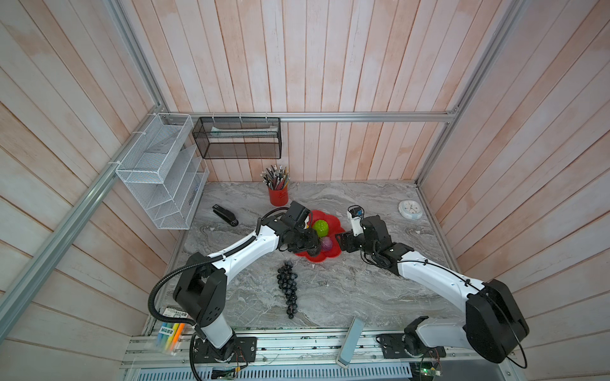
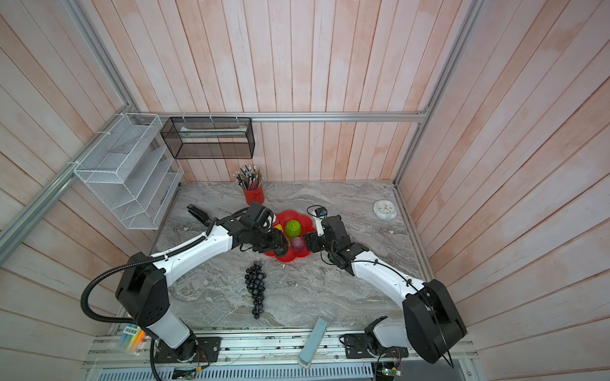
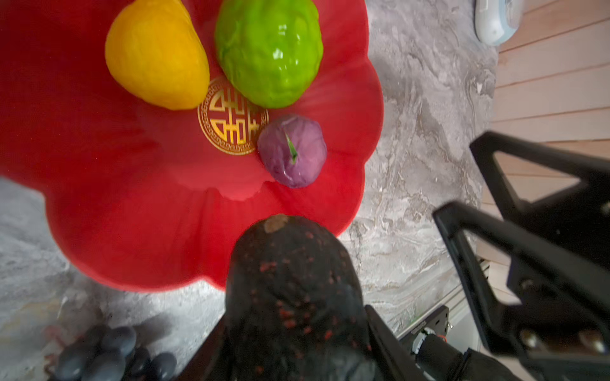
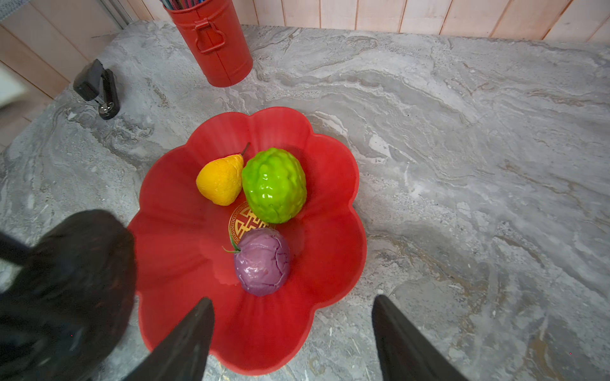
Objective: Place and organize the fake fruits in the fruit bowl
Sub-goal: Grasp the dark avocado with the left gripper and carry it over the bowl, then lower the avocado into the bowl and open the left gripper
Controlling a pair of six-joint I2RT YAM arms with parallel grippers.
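Avocado [image 3: 290,290]: sitting pinched in left end effector [image 1: 309,244] over fruit bowl [image 3: 132,231] rim; dark, red-speckled
Right end effector [image 4: 293,298]: standing spread, gripping nothing

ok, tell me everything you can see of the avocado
The avocado is a dark, near-black oval with rough skin flecked red and a tan stem scar at its tip. The left gripper is shut on its rear half, with the stem end pointing toward the bowl. It hangs at the bowl's near rim. It does not touch the bowl.
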